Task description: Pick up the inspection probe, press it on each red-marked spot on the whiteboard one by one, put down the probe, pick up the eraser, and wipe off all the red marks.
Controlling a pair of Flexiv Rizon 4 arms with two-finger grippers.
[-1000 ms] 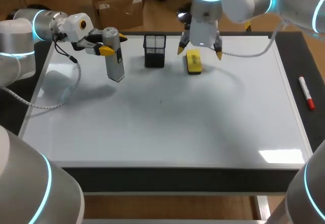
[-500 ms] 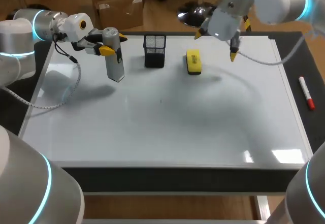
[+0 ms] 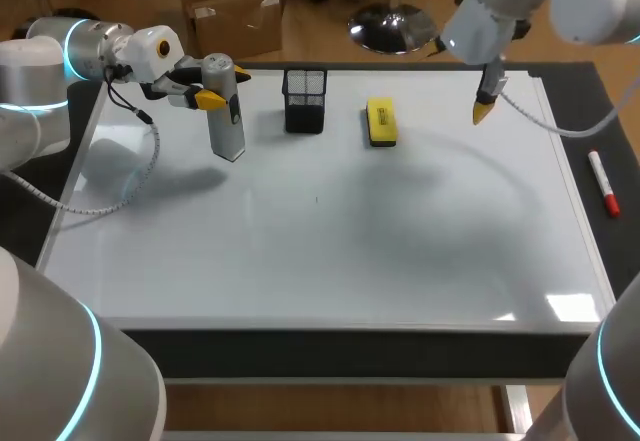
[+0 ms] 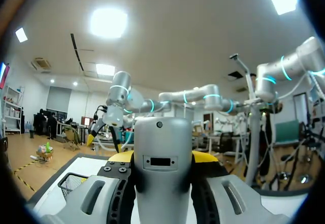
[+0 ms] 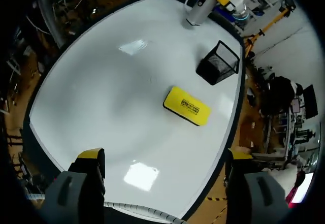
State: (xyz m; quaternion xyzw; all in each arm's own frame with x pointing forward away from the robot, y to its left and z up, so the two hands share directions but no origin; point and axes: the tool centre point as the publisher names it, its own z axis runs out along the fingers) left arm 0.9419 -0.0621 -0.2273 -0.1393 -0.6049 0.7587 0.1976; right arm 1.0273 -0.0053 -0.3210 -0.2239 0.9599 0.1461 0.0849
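My left tool is clamped on the inspection probe, upright at the whiteboard's 10 o'clock, tip down, ready for pressing I guess. Right tool hangs spread wide around 1 o'clock, free for the yellow eraser lying at 12. Can't spot any red marks tbh.

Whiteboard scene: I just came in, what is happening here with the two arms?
The left gripper is shut on the grey inspection probe, upright at the far left of the whiteboard, beside a black mesh holder. The right gripper hangs open above the far right side, holding nothing. The yellow eraser lies on the board between them. No red marks show on it.
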